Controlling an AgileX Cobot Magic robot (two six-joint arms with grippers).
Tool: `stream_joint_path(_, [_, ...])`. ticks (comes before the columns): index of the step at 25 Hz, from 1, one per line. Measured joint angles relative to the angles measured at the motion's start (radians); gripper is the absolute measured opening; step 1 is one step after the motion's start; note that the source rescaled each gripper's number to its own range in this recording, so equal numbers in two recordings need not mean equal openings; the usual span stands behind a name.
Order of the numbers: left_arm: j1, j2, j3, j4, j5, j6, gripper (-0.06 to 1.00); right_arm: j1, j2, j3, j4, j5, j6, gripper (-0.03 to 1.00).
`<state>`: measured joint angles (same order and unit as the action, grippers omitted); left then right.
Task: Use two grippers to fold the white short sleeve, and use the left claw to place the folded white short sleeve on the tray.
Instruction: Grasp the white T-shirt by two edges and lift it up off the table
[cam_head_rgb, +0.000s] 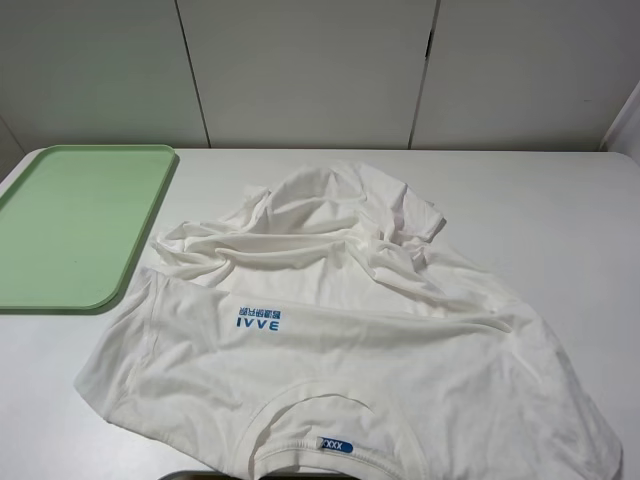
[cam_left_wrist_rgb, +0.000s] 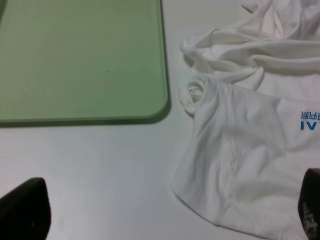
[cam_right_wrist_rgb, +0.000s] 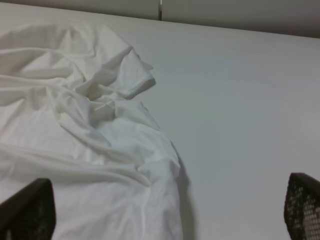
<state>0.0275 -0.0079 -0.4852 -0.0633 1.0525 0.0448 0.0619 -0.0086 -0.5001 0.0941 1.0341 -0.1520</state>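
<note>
Just beside the tray, crumpled white short sleeve; left hand, right hand agape

The left pincer is hanging with its jaws spread wide, gripping nothing. The right pincer is likewise holding its dark jaws far apart, also empty.

Table, white, plain top. Bears: tray, pale green, lying flat; white short sleeve, crumpled, unfolded, just beside the tray, one sleeve near the tray's rounded corner, apart.
</note>
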Motion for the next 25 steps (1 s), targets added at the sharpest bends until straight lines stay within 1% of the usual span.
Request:
stream_joint_path(21, [0.0, 0.0, 0.0, 0.0, 0.0, 0.0, 1.0, 0.0, 0.0, 0.0, 0.0, 0.0, 0.0, 1.0])
stream_joint_path(25, [-0.015, 0.0, 0.0, 0.0, 0.0, 0.0, 1.0, 0.0, 0.0, 0.0, 0.0, 0.0, 0.0, 1.0])
